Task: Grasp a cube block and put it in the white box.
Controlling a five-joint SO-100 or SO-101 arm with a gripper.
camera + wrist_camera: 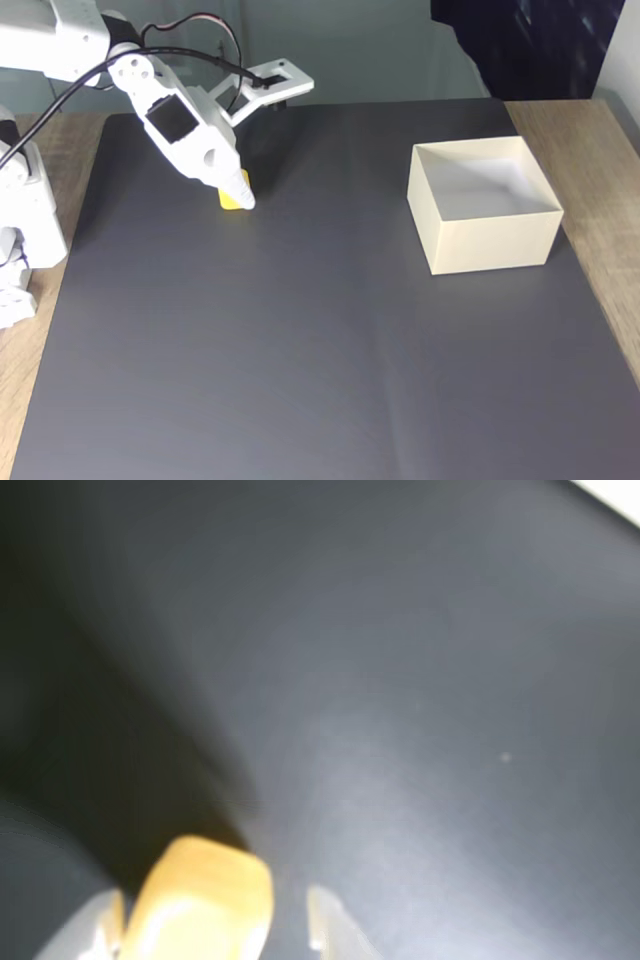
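1. A dark grey matte mat (320,340) covered most of a light wooden tabletop (585,140) in the fixed view.
2. A white plastic robot arm (175,125) reached from the upper left of that view down onto the mat, black cables looping over it.
3. The square cream-white cardboard box (487,240), open-topped with a paler inside, stood on the right part of the mat, well apart from the arm.
4. The white two-finger gripper (240,196) pointed down at the mat; in the wrist view its pale fingertips (330,920) stood spread on either side of the cube.
5. The small bright yellow cube block (231,199) lay on the mat at the gripper's tip; in the wrist view it (200,905) sat between the fingers, hard against the left one and with a gap to the right one.
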